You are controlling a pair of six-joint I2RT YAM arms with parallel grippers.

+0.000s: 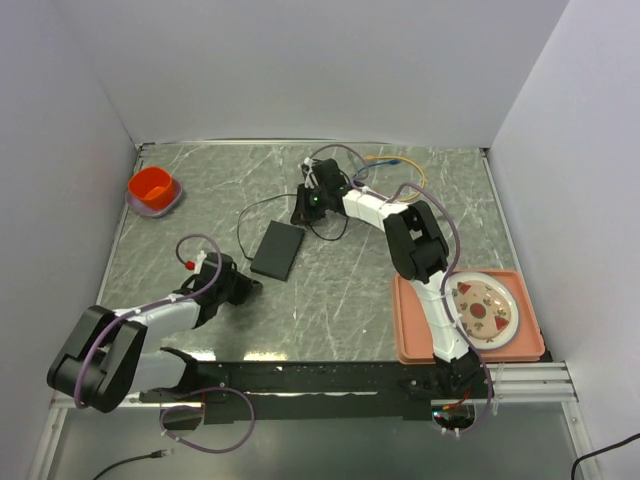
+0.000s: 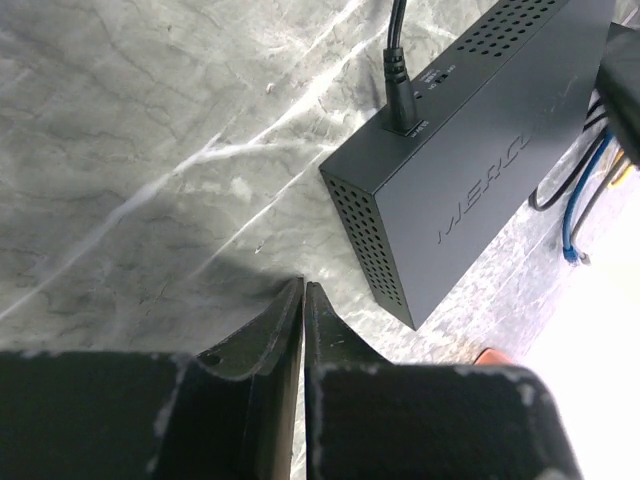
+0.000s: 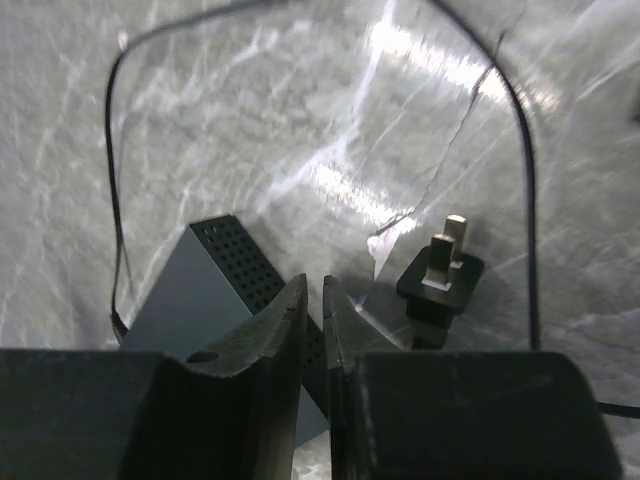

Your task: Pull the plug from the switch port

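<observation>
Plug (image 2: 402, 100) sits in the switch port (image 2: 408, 128) on the long edge of the black box (image 1: 277, 250), mid-bench (image 1: 200, 190). Left pincer (image 2: 303, 285) is clenched on nothing, just near-left of the box. Right pincer (image 3: 313, 282) is clenched too, also empty, farther back by the adapter brick (image 3: 440, 278).

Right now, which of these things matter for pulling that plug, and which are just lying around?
For the job: black switch box, plug stuck in it, black lead.
Lying about: orange bowl, pink tray, blue cable.
</observation>
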